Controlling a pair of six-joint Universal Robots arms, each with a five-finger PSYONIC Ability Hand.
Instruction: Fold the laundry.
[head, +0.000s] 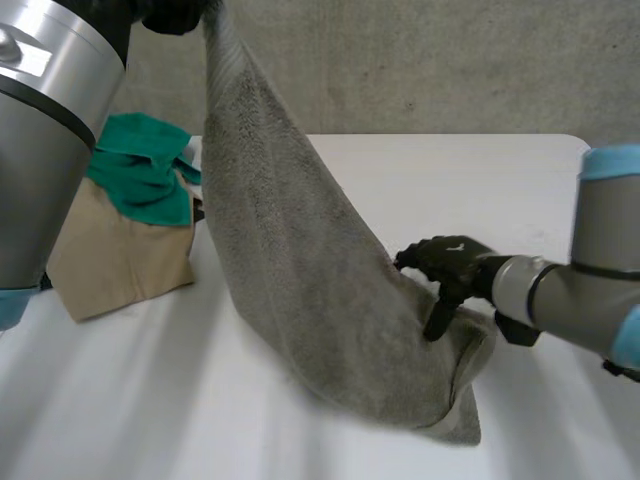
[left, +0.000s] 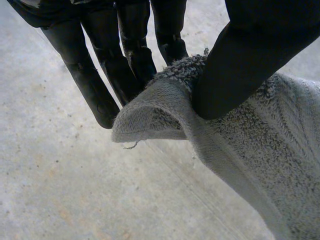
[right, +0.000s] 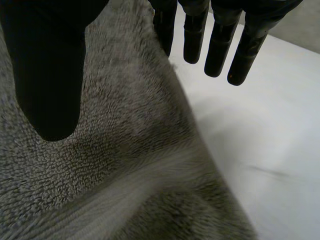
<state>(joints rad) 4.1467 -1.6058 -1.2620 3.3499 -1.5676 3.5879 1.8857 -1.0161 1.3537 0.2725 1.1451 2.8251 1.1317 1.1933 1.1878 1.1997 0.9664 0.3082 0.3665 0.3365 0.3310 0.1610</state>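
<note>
Currently the left hand (left: 250, 65) pinches one towel (head: 300, 280) corner, the right hand (right: 47, 75) is spread; hanging weight may pull the corner free.

You have a white table (head: 450, 190) with a rounded far corner. A grey towel (head: 300, 300) meets it only at its lower end, which lies bunched on the surface; the rest rises off the table. Just left of the towel's resting end, a beige cloth (head: 120, 260) lies flat on the table. A green cloth (head: 140, 170) sits crumpled on the beige one's far part, also left of the towel
</note>
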